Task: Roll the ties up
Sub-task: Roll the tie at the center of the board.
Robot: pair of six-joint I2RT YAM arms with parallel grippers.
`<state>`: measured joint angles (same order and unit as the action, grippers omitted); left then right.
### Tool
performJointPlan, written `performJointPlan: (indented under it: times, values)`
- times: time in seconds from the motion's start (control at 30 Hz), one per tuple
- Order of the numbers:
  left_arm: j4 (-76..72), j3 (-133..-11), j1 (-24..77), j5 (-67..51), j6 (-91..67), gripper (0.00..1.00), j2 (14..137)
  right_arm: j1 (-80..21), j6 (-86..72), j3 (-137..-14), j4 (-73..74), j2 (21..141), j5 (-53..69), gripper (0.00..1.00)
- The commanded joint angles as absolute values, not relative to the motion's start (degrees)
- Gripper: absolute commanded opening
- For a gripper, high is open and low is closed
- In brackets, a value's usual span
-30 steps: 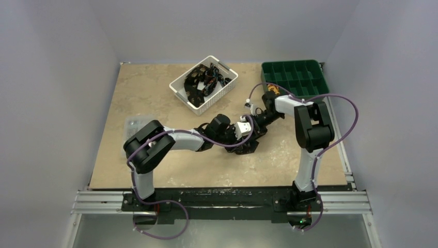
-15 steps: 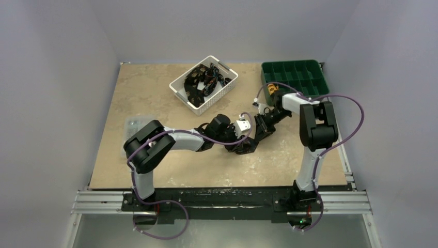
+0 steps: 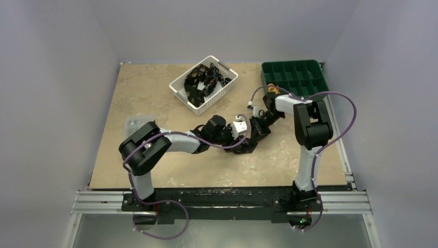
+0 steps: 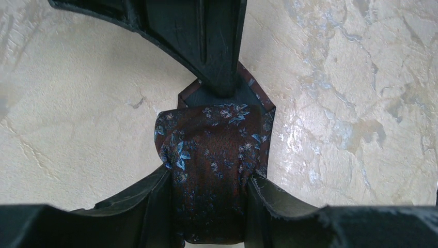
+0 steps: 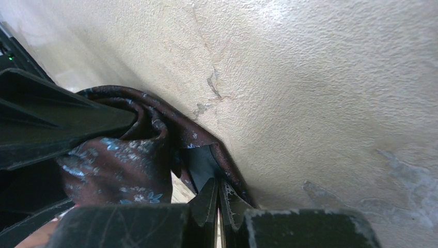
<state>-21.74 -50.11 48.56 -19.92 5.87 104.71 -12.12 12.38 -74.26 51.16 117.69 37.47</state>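
Left arm (image 3: 175, 139) nudged leftward, fingers (image 4: 150, 206) gripping tie (image 4: 212, 155)

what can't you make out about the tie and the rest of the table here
Left wrist: the tie runs off the bottom edge inside the left gripper, so its length is cut off.
Right wrist: the left gripper covers part of the tie pinched by the right gripper.
Top view: both grippers cover the tie; the basket contents are too small to count.
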Motion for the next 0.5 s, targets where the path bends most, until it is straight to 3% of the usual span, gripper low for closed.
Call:
performJointPlan:
  times: [0.0, 0.23, 0.47]
  values:
    - [-25.7, -49.5, 48.2, -22.3, 11.9, 0.03, 101.1, -12.8, 13.2, -73.6, 47.9, 121.0, 27.9, 0.00]
    - [-20.9, -51.0, 48.4, -25.7, 21.9, 0.05, 102.2, -12.8, 13.0, -74.0, 47.0, 121.7, 27.5, 0.00]
    - [2.0, -57.8, 48.7, -22.6, 27.1, 0.05, 106.2, -12.8, 13.9, -76.1, 47.8, 121.5, 31.5, 0.02]
